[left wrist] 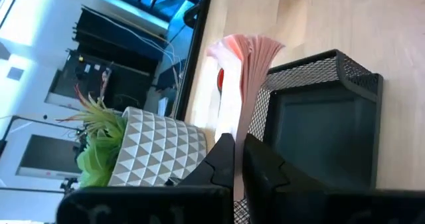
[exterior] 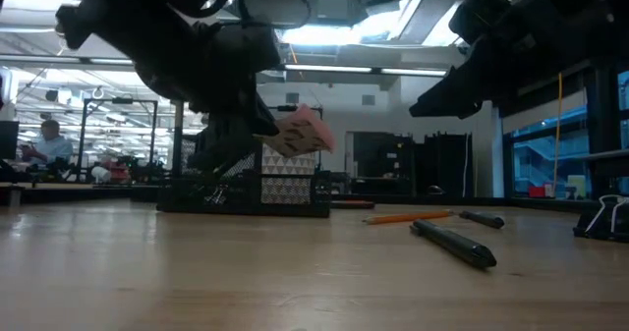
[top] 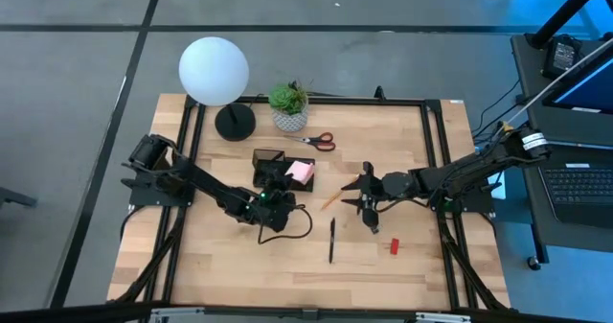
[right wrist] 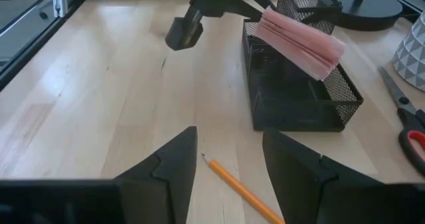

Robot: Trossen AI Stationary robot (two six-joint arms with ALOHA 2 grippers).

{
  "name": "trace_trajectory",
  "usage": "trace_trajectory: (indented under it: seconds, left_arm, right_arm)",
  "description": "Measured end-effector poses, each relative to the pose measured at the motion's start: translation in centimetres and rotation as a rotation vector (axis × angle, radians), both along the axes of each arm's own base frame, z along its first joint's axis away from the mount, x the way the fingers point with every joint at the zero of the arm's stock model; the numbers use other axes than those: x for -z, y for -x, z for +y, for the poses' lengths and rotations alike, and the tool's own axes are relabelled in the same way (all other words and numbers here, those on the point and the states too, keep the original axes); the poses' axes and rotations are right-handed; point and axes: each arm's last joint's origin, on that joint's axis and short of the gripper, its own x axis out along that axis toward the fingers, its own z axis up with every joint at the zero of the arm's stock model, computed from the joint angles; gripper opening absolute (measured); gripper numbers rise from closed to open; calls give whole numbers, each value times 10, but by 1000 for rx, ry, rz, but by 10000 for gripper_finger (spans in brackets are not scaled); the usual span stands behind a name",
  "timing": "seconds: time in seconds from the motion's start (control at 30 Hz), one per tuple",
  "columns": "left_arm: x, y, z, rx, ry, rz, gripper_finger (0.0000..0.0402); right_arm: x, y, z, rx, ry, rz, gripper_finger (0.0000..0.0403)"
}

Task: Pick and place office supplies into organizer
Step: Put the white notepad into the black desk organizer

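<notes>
Nearest my low camera lies a black pen (exterior: pixel 454 244), with the orange pencil (exterior: pixel 408 216) just behind it on the tabletop (exterior: pixel 197 272). My left pincer (left wrist: pixel 239 147) is clamped on the pink sticky-note pad (right wrist: pixel 300 41) and holds it by one edge, so the pad fans out and hangs tilted above the organizer (right wrist: pixel 299 91), over its far end by the potted plant (top: pixel 288 105). I judge that edge grip is what lets the pad go down into a mesh compartment without the fingers fouling the walls; the pad is not yet inside and looks clear of the rim.

My right pincer (right wrist: pixel 226 167) waits with its fingers apart, hovering well above the pencil's blunt end, which I read as lining up for the next pick. Farther out, the red-handled scissors (top: pixel 319 141) lie beside the plant, and the small red block (top: pixel 393 246) sits near the right arm. A round lamp (top: pixel 215 71) stands at the back corner. Lowering the pad squarely matters, since its loose sheets could catch on the mesh.
</notes>
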Motion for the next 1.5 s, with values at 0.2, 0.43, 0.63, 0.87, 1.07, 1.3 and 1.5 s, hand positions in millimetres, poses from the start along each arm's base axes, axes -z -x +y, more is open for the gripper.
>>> trace_trajectory:
  seconds: [0.2,0.43,0.63,0.87,1.07,1.3,1.5]
  left_arm:
    - [1,-15,-4,-24,4,68,6]
    - [12,-27,-5,-84,5,137,6]
    - [18,-32,-1,-141,21,135,6]
    - [19,-30,1,-170,70,135,6]
    - [19,-31,5,-193,109,111,6]
    - [21,-35,22,-226,194,136,15]
    - [21,-36,30,-245,203,136,17]
  right_arm:
    - [0,0,0,0,-2,1,174]
    - [1,0,0,-1,1,6,174]
    - [1,0,0,-2,1,9,174]
    - [1,0,0,-3,4,12,174]
    - [1,0,0,-3,5,11,174]
    - [1,0,0,-2,5,10,174]
    - [1,0,0,-2,6,10,174]
